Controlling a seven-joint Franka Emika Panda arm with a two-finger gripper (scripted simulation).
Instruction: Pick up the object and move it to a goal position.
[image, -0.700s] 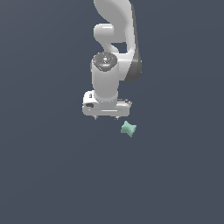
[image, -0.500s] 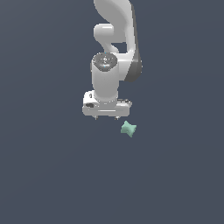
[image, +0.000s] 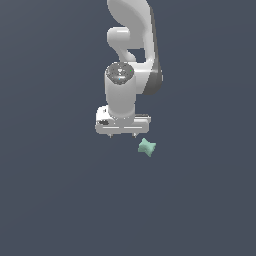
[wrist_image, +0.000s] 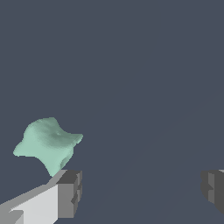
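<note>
Mint-green object (image: 147, 147) (wrist_image: 47, 143), pinched 4-cornered lump w/ no legible markings, lies on dark worktop (image: 60, 200) just beside white end effector (image: 122, 136) (wrist_image: 140, 192), toward exterior view's right, outside its fingers (wrist_image: 69, 194), which are spread wide & hold nothing.

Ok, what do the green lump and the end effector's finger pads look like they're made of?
Green lump: matte mint, soft shading without glints, so foam, rubber or clay-like; a render leaves it open. Finger pads: flat dark grey blocks with a ridged face, rubber-like. End effector body: smooth white, faint sheen, plastic or painted metal.
</note>
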